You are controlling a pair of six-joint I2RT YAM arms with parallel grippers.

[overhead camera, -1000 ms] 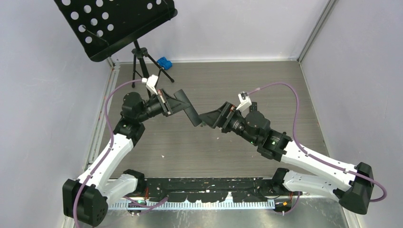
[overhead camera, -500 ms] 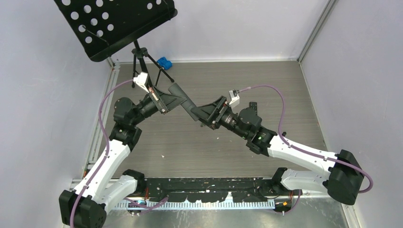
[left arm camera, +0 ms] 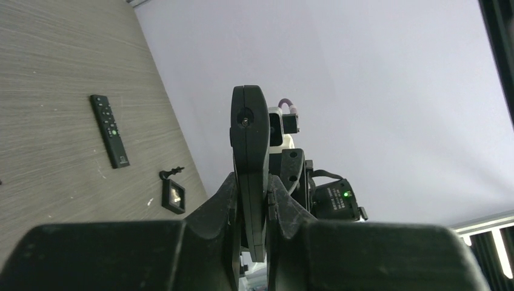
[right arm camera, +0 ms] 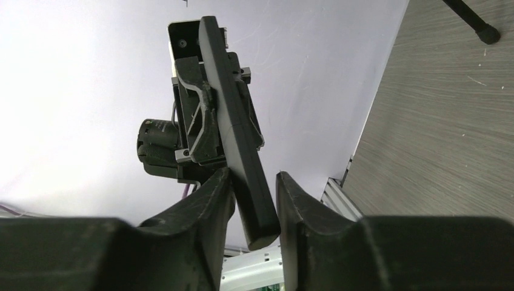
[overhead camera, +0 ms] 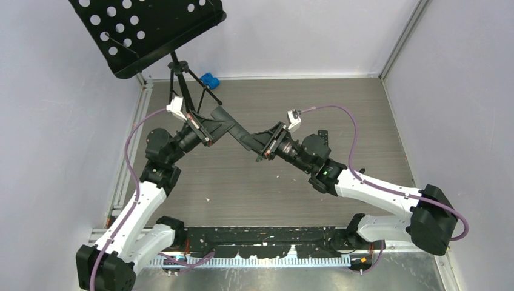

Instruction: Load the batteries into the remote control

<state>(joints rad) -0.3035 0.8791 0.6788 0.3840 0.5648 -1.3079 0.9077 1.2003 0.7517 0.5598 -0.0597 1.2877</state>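
Note:
A black remote control (overhead camera: 237, 131) hangs in the air above the middle of the table, between my two grippers. My left gripper (overhead camera: 217, 123) is shut on its middle. In the left wrist view the remote (left arm camera: 250, 133) stands edge-on, clamped between the fingers of that gripper (left arm camera: 251, 182). My right gripper (overhead camera: 263, 144) has its jaws round its right end. In the right wrist view the remote (right arm camera: 227, 115) sits tilted in this gripper (right arm camera: 254, 182), one finger (right arm camera: 212, 194) pressed on it and the other touching its lower corner. The batteries are out of view.
A black perforated music stand (overhead camera: 151, 30) on a tripod stands at the back left, with a small blue object (overhead camera: 210, 79) beside it. A second slim remote (left arm camera: 110, 130) and a small black square piece (left arm camera: 173, 196) lie on the table beyond the right arm.
My right arm has swung left to the held remote and its jaws have closed from wide open onto the remote's end. The left gripper carried the remote slightly up and back.

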